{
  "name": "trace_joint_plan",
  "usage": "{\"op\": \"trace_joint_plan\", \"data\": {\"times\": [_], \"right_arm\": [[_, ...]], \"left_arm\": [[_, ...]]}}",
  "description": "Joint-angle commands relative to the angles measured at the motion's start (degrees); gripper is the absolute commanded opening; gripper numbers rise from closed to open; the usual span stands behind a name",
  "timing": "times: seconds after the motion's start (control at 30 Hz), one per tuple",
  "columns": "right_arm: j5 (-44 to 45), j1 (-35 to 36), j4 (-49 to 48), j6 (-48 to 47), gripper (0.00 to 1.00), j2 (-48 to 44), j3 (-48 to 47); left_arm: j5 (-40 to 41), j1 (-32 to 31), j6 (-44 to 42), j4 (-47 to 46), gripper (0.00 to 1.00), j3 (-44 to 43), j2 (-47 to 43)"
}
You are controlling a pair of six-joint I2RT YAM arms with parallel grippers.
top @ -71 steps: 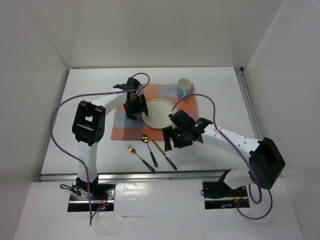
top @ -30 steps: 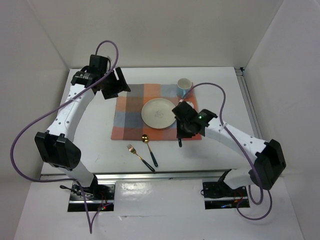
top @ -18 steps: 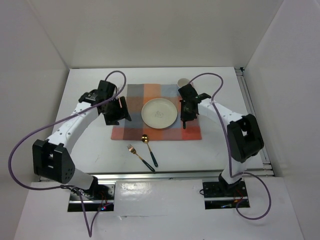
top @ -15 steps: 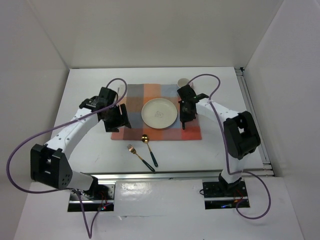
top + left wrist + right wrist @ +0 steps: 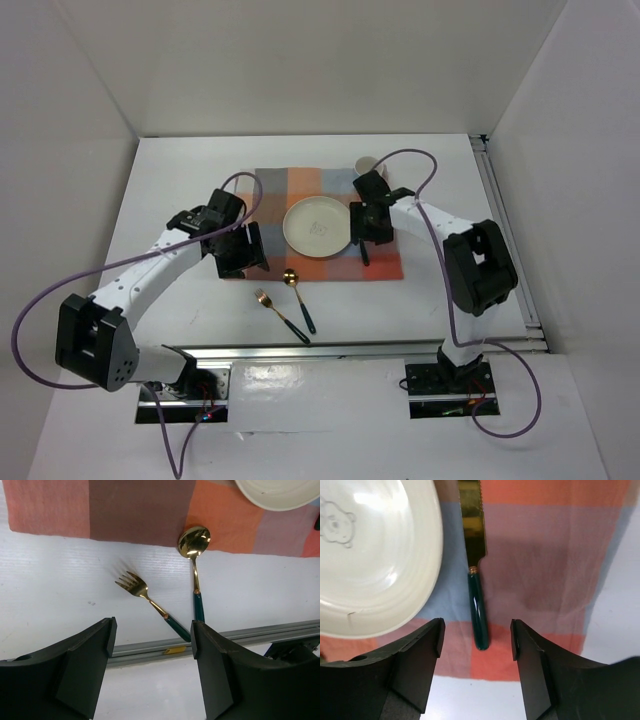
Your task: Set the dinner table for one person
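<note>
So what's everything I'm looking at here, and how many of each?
table: one, white, under everything
rail: one, grey metal, along the table's near edge
placemat: one, orange-blue checked, mid-table
plate: one, cream, centre of the placemat
cup: one, pale, at the placemat's far right corner
knife: one, gold with green handle, on the placemat right of the plate
spoon: one, gold and green, bowl at the placemat's near edge
fork: one, gold and green, on the table left of the spoon
cables: two, purple, along the arms
left tool: one, black, open above fork and spoon
right tool: one, black, open above the knife
</note>
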State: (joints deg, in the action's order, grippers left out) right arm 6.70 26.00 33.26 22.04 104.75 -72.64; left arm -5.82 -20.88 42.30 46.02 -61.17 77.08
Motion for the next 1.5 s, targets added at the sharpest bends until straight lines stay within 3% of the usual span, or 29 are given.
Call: {"op": "trace_joint_plan", "data": {"times": [0.0,0.07,0.23,0.33,0.63,0.73,0.87,0.97,1.0,1.03,1.3,1.43,1.47], "right_arm": [[0.9,1.1,0.4,0.0,0.67,-7.2,-0.7],[0.4,2.8,0.9,0.0,0.67,-10.9,0.4],[-3.2,16.6,1.5,1.9,0.66,-14.1,3.9],[-3.2,24.4,0.8,4.6,0.75,-12.2,3.9],[-3.3,35.6,-2.1,6.3,0.71,1.8,-0.3],[-1.7,36.9,-1.0,6.8,0.66,4.4,-0.8],[-0.5,37.5,-0.5,8.2,0.49,5.6,0.3],[1.1,38.0,0.3,9.2,0.22,4.5,0.8],[2.3,38.0,0.3,9.8,0.07,4.0,0.8],[2.9,38.0,1.2,9.8,0.02,3.3,0.8],[9.1,34.9,7.9,10.5,0.0,-9.2,0.3],[10.4,28.5,9.4,11.5,0.0,-16.8,3.6],[9.7,24.1,9.4,10.4,0.0,-18.3,5.6]], "left_arm": [[0.9,-0.9,2.9,-0.2,0.78,1.6,-1.9],[3.1,-0.9,4.8,0.4,0.78,1.6,-3.7],[7.5,-0.3,9.4,1.7,0.77,1.0,-9.0],[8.7,1.1,10.1,2.8,0.77,-0.9,-10.9],[10.8,3.7,11.3,5.8,0.77,-2.8,-15.0],[10.1,4.2,11.8,5.8,0.77,-1.3,-15.6],[8.1,4.2,13.4,6.9,0.73,1.3,-16.3],[6.3,4.2,15.6,6.9,0.71,5.4,-17.7],[5.7,4.2,16.2,6.4,0.69,6.7,-18.4],[5.7,4.2,16.2,5.8,0.69,8.9,-19.1],[2.1,1.8,17.5,2.7,0.68,15.3,-20.1],[1.5,-2.8,20.2,0.6,0.68,16.9,-18.5],[0.8,-5.1,20.7,0.0,0.68,17.7,-17.8]]}}
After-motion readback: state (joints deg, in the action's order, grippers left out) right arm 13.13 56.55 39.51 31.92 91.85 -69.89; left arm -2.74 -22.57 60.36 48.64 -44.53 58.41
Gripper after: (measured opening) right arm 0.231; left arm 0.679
